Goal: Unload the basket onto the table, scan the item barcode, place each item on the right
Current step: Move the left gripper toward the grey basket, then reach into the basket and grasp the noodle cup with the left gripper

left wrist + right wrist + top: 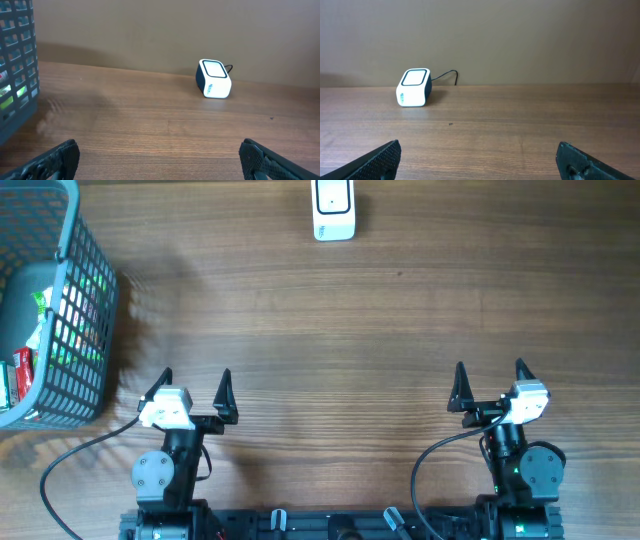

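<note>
– Grippers first. How do ours stand?

– We see our left gripper [195,380] at the near left of the brown wooden table [330,330]. Its two black fingers are wide apart, with only bare wood between them. Our right gripper [490,375] is at the near right. It looks the same: fingers wide apart, holding nothing.

– Where is the thing we scan with?

– We see the small white box scanner with dark sides [334,210] at the far edge of the table, about in the middle. It is well apart from both of our grippers. A thin black wire [447,74] runs out from behind it.

– And the things with the barcodes?

– We see a grey plastic basket with a grid wall [85,310] on the left side of the table. It stands near our left gripper but does not touch it. Inside it lie red and green packs [20,375]. We cannot tell what they are, and we cannot see a barcode from here.

– Does anything lie between the basket and the scanner?

– We see only bare wood there.
</note>
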